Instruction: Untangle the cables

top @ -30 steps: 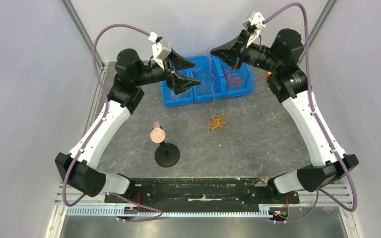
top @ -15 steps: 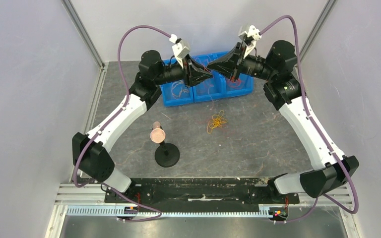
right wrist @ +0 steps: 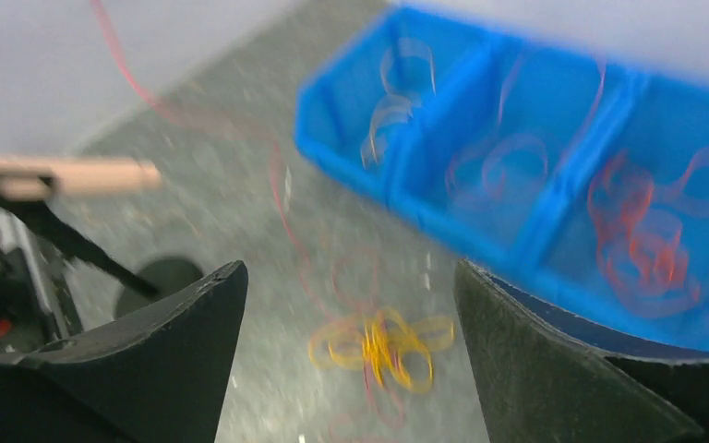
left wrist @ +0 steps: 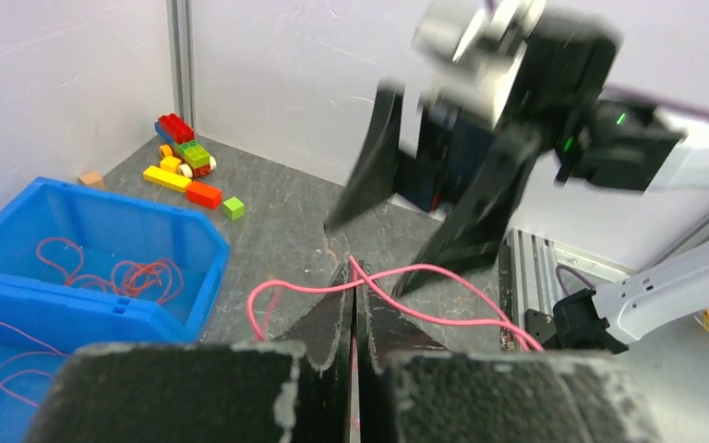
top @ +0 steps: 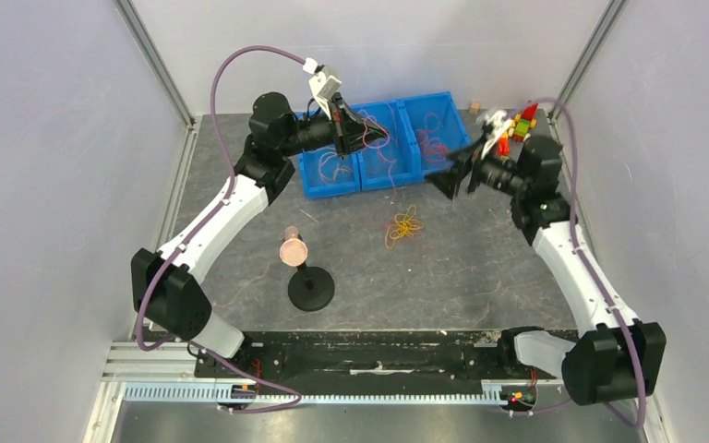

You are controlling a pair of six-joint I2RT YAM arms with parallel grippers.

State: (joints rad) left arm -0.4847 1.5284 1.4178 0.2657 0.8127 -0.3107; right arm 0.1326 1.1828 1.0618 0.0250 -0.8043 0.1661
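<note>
Gripping a pink cable (left wrist: 443, 318), the left pincer (left wrist: 355, 277) is closed tight, tips pressed together. In the overhead view the left pincer (top: 369, 137) hangs over the blue bins (top: 342, 185) at 12 o'clock on the surface (top: 480, 268).

In the left wrist view the pink cable leaves the tips in two runs: one loops out toward 9 o'clock, the other trails toward 4 o'clock. The right pincer (left wrist: 369, 251) stands just beyond those tips at 12 o'clock. Whether it touches the cable cannot be told.

The right pincer (top: 452, 171) is open wide and holds nothing. It sits at 4 o'clock from the left pincer, beside the front of the right-hand bin.

A yellow-orange tangle (top: 404, 226) lies on the surface, apart from both pincers. It is at 7 o'clock from the right pincer and 5 o'clock from the left. The right wrist view, blurred, shows the tangle (right wrist: 378, 346) low between its spread fingers (right wrist: 175, 323), with a thin red strand running to it from 11 o'clock.

Red cables (top: 438, 148) lie loose in the bins. Toy blocks (top: 522, 120) sit at 2 o'clock; a stand (top: 311, 289) at 7 o'clock.
</note>
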